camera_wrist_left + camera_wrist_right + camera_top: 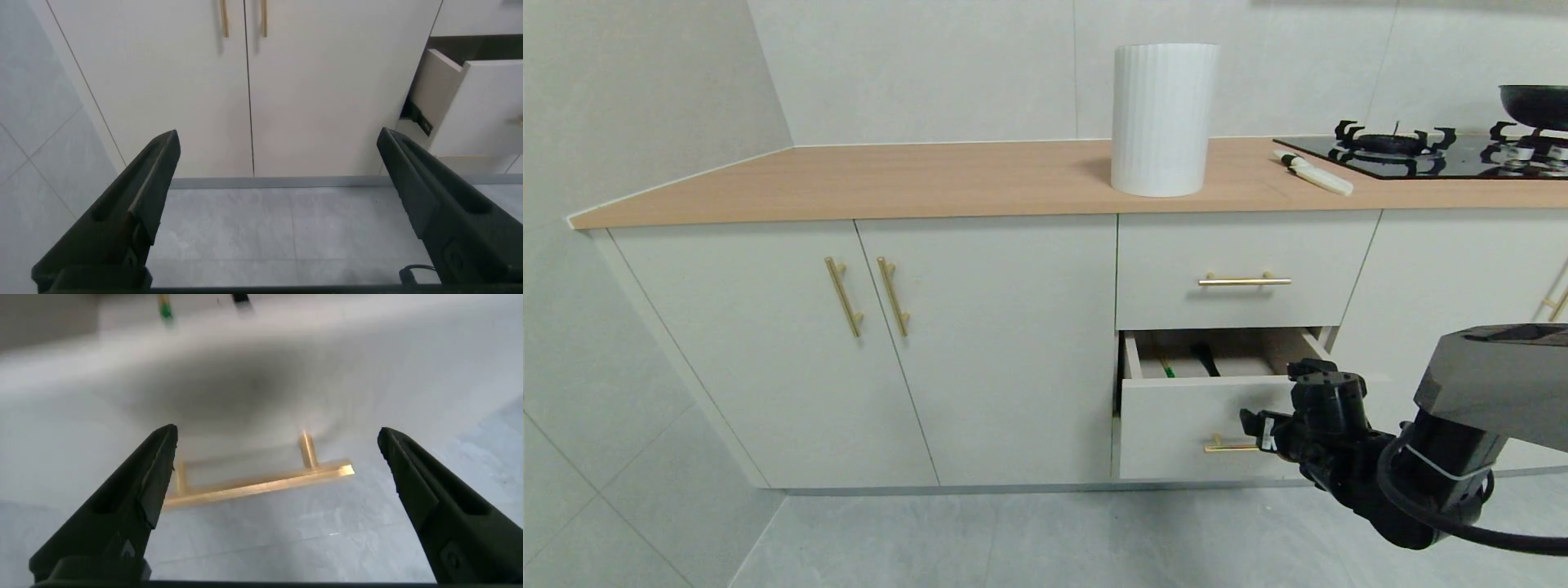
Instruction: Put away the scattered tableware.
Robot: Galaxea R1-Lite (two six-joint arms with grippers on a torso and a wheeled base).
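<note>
Locate the task item first. A slim cream-coloured utensil [1313, 173] with a dark, green-marked end lies flat on the tabletop [931, 175], between the white ribbed canister [1165, 118] and the gas hob [1421, 155], touching neither. It resembles a sheathed knife, but you cannot confirm the type from here. A dark pan [1535, 104] sits on the far burner.

Handling, as a judgement: expect the utensil to be light, rigid and smooth-skinned, so it is likely to slip or pivot under an off-centre grip. Take hold across the middle of its length, with the fingers straddling the narrow width. Descend until the fingertips nearly touch the tabletop, because the item sits low. If one end is a blade, treat it as sharp and do not close on it.

The destination appears to be the lower drawer [1176, 408], which stands open below a closed upper drawer [1241, 245]. A green item [1166, 369] and a black item [1205, 359] lie inside.

End effector status: the right end effector [275, 445] has its fingers spread apart and holds nothing, just in front of the brass drawer handle [257, 483]. The left end effector [278, 143] is likewise spread and empty, low before the double cabinet doors [245, 82].

Markings: no legible writing, label or brand can be made out on the utensil, the canister or the cabinet fronts
</note>
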